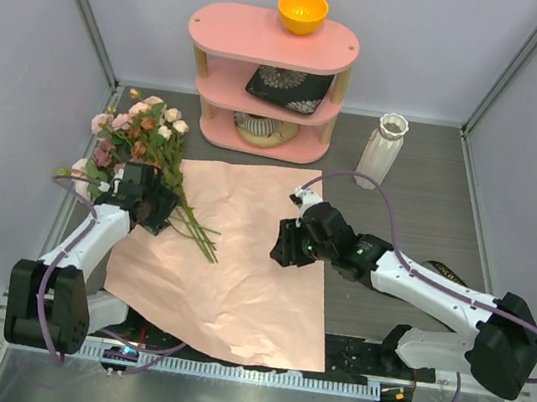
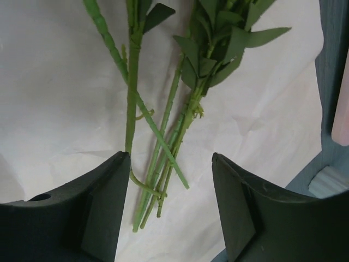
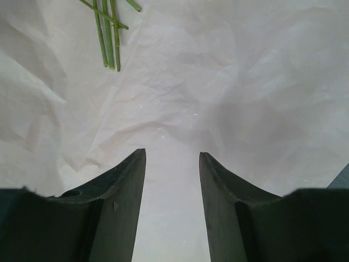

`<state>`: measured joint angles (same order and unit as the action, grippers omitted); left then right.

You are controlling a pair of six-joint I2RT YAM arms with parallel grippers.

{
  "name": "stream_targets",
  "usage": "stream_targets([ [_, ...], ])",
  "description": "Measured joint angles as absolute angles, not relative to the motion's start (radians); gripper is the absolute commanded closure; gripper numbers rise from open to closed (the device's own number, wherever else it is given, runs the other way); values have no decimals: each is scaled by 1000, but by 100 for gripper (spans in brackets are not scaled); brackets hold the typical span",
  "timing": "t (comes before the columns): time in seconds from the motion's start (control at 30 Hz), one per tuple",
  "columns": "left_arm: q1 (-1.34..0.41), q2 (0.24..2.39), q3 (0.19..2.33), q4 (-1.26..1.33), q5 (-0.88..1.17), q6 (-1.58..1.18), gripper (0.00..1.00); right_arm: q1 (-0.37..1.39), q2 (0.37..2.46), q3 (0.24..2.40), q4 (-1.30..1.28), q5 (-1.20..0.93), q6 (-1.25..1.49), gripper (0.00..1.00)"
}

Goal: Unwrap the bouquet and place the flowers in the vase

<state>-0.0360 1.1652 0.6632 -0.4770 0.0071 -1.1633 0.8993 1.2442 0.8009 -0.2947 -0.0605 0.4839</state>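
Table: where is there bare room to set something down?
Bare table lies right of the vase, toward the right edge. The middle of the pink paper, between left claw and right claw, is clear too. It is crowded on the left around the flowers and at the back by the shelf.

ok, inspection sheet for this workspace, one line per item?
Surface: grey table, wrapping paper spread flat on it.
Job's things: flowers unwrapped, lying at the paper's left edge; vase upright, back right, no flowers in it.
Clutter: pink shelf with orange bowl on top, patterned plate below.
Hands: left hand open, straddling the stems; right hand open over bare paper.
Cables: purple cable looped along each arm.
Surroundings: plain walls.
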Motion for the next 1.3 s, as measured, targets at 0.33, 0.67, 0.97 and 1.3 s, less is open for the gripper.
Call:
stream_targets([
  [0.33,-36,1219,582,-408,-72,-1258,64,899,1172,833,-292,16,501,48],
  [0.67,-36,1230,579,-360,-91,-1231,99,899,1181,879,-315,61,481,47],
  [0.97,-36,865,634,-428,-154,-1112,100,899,1249,908,-318,81,468,46],
  [1.3,-33,693,734,-278,178,-810,100,853,1296,1017,-330,-27,408,39],
])
